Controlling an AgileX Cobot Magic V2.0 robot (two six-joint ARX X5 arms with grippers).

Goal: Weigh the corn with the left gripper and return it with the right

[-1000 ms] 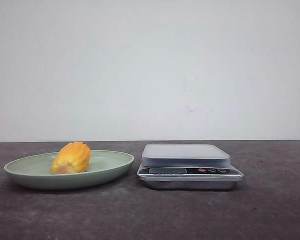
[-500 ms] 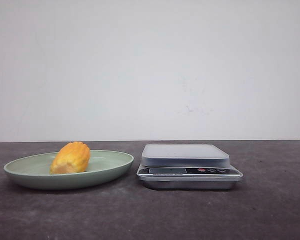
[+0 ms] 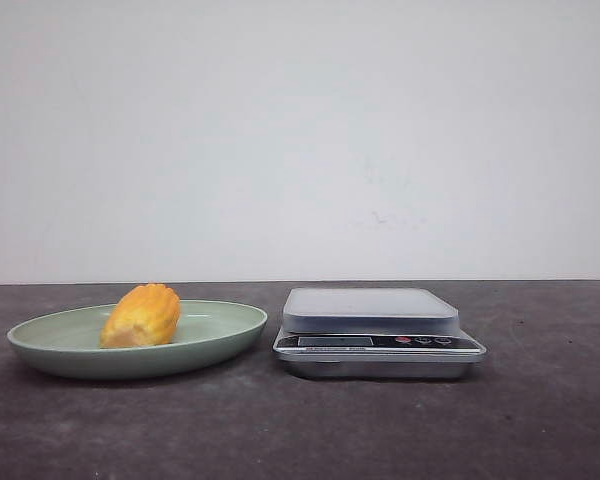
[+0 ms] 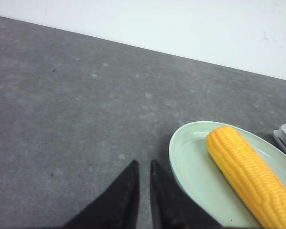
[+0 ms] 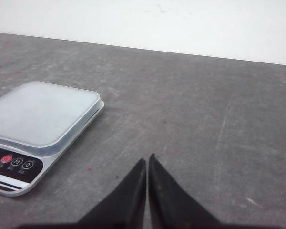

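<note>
While unheld on the plate, corn just beside closed left tool; right tool closed too.

A pale green plate sits toward the left edge of the dark grey table. Just beside it, nearer the table's middle, stands a silver kitchen scale with a bare grey platform, its display and buttons facing the front edge. A white wall rises behind the far edge.
</note>
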